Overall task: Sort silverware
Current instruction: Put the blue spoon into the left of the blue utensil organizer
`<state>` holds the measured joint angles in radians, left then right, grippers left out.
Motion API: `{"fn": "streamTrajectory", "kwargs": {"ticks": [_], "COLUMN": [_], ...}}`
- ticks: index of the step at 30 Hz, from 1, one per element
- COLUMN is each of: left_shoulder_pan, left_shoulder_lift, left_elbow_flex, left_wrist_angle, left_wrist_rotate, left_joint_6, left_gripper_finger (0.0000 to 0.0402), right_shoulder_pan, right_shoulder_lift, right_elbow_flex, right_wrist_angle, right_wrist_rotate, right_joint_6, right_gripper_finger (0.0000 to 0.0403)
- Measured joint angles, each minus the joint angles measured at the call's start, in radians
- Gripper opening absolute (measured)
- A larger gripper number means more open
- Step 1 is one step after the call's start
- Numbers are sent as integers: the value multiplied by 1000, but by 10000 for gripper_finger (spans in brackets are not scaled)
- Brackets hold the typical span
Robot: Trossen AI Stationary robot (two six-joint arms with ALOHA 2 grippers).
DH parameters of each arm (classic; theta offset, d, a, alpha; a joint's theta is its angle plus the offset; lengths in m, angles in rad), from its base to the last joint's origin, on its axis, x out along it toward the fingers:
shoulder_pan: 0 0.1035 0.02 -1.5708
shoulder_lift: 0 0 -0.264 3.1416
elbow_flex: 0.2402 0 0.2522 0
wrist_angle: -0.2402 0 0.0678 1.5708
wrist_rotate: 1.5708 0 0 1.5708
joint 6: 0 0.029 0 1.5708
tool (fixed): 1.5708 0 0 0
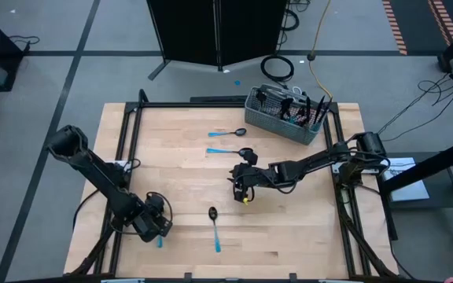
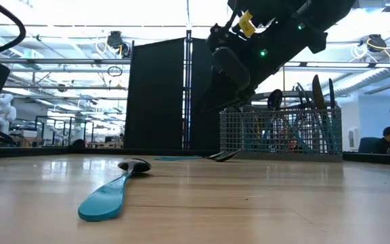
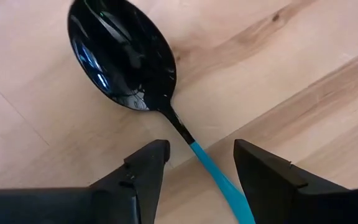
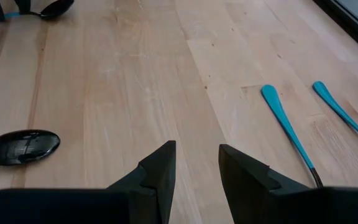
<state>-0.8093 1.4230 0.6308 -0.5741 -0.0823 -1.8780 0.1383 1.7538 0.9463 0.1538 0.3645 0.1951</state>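
Pale wood across the table (image 1: 289,228), smooth and lightly sheened, with grain lines and seams between the planks. The spoon (image 3: 126,62) under the left tool (image 3: 197,165) has a glossy black bowl, mirror-bright with reflections; its handle is smooth light-blue plastic. The tool's fingers (image 3: 145,171) look like matt black plastic. The basket (image 2: 279,132) is grey wire mesh, dull metal. Another spoon (image 4: 20,146) shines just as dark and glossy.

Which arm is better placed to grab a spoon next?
Left, probably. The left gripper is open, astride the blue handle of a spoon lying on the table. The right gripper, also open, has only bare wood between its fingers.
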Motion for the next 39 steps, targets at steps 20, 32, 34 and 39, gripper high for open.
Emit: {"fn": "streamTrajectory", "kwargs": {"ticks": [20, 32, 34, 39], "left_shoulder_pan": [169, 322, 334, 342], "left_shoulder_lift": [2, -152, -207, -303], "left_elbow_flex": [-5, 16, 20, 22], "left_wrist_angle": [-179, -250, -254, -269], "left_wrist_rotate": [-95, -324, -334, -341], "left_joint_6": [401, 809, 841, 895], "left_gripper_finger": [134, 134, 134, 134], "right_shoulder_pan": [-2, -8, -16, -34], "right_shoulder_lift": [0, -1, -1, -1], "right_elbow_flex": [0, 0, 0, 0], "right_wrist_angle": [0, 8, 7, 7], "right_wrist_rotate": [0, 0, 1, 1], "right_joint_6": [2, 11, 28, 32], "right_gripper_finger": [114, 114, 114, 114]}}
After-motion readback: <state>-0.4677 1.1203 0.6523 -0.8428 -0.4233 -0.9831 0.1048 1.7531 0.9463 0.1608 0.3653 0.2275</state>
